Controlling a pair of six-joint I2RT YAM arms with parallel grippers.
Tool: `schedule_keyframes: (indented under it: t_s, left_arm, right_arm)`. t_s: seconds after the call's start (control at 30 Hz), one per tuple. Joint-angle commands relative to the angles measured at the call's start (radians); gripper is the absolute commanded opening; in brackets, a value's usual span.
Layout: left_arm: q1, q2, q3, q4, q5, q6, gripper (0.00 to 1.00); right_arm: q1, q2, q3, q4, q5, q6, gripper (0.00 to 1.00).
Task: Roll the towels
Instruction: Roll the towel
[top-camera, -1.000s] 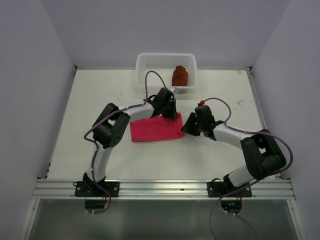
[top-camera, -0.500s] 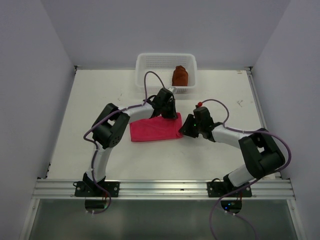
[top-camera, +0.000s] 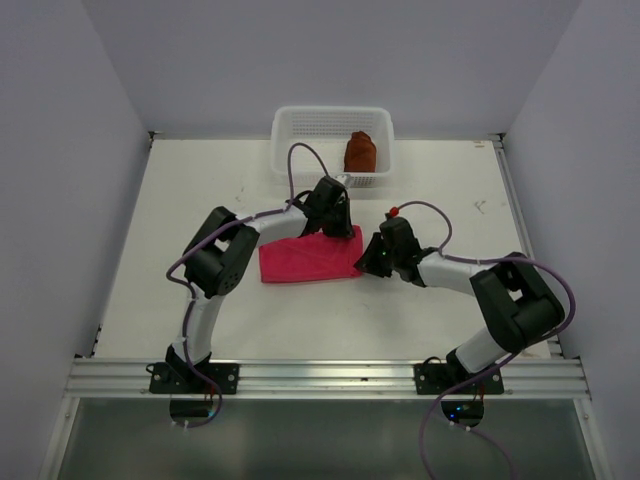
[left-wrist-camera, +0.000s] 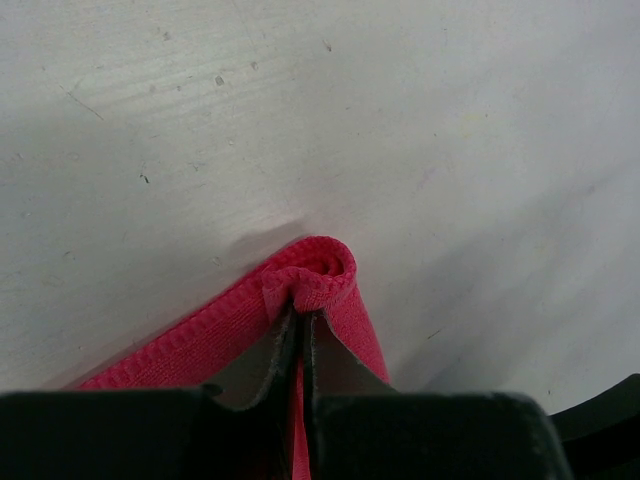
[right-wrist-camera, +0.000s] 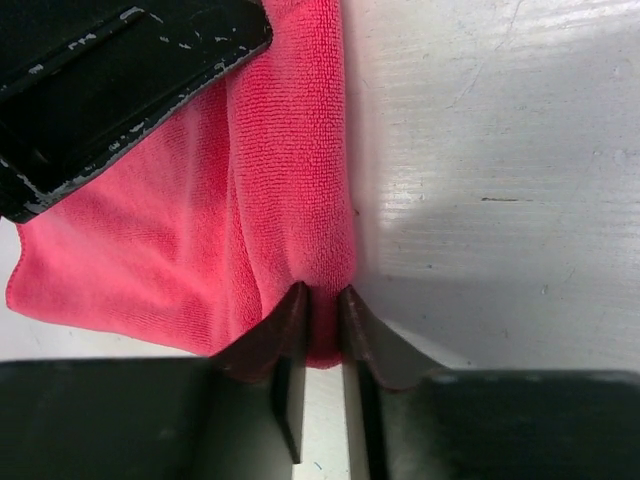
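Note:
A bright pink towel (top-camera: 305, 260) lies flat mid-table. My left gripper (top-camera: 343, 233) is shut on its far right corner, and the left wrist view shows the corner (left-wrist-camera: 325, 272) curled over the tips of the left gripper (left-wrist-camera: 300, 312). My right gripper (top-camera: 368, 262) is at the near right corner. In the right wrist view the right gripper (right-wrist-camera: 323, 292) pinches the folded edge of the pink towel (right-wrist-camera: 200, 230). A rust-brown towel (top-camera: 360, 152) sits bundled in the white mesh basket (top-camera: 292, 150).
The basket stands at the table's far edge, just behind the left gripper. Grey walls close in the table on the left, right and back. The left gripper's black body (right-wrist-camera: 120, 70) shows at the top left of the right wrist view.
My right gripper has slid left onto the pink towel's right edge and closed on it. The left gripper and the towel have stayed put.

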Motion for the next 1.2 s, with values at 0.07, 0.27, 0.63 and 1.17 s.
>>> schedule_keyframes:
  t_s: [0.07,0.27,0.63,1.17]
  left_arm:
    - [0.023,-0.013,-0.034,-0.063,-0.071,0.008,0.0]
    - [0.029,-0.024,-0.008,-0.086,-0.046,0.012,0.0]
    - [0.049,-0.076,0.041,-0.149,0.0,0.016,0.16]
    - [0.047,-0.068,0.138,-0.193,0.054,0.023,0.34]
  right_arm:
    - [0.032,0.019,-0.041,-0.052,0.036,-0.019,0.07]
    - [0.11,-0.021,0.004,-0.13,0.189,-0.114,0.0]
    - [0.17,-0.032,0.073,-0.259,0.381,-0.185,0.0]
    - [0.271,-0.015,0.157,-0.357,0.53,-0.248,0.0]
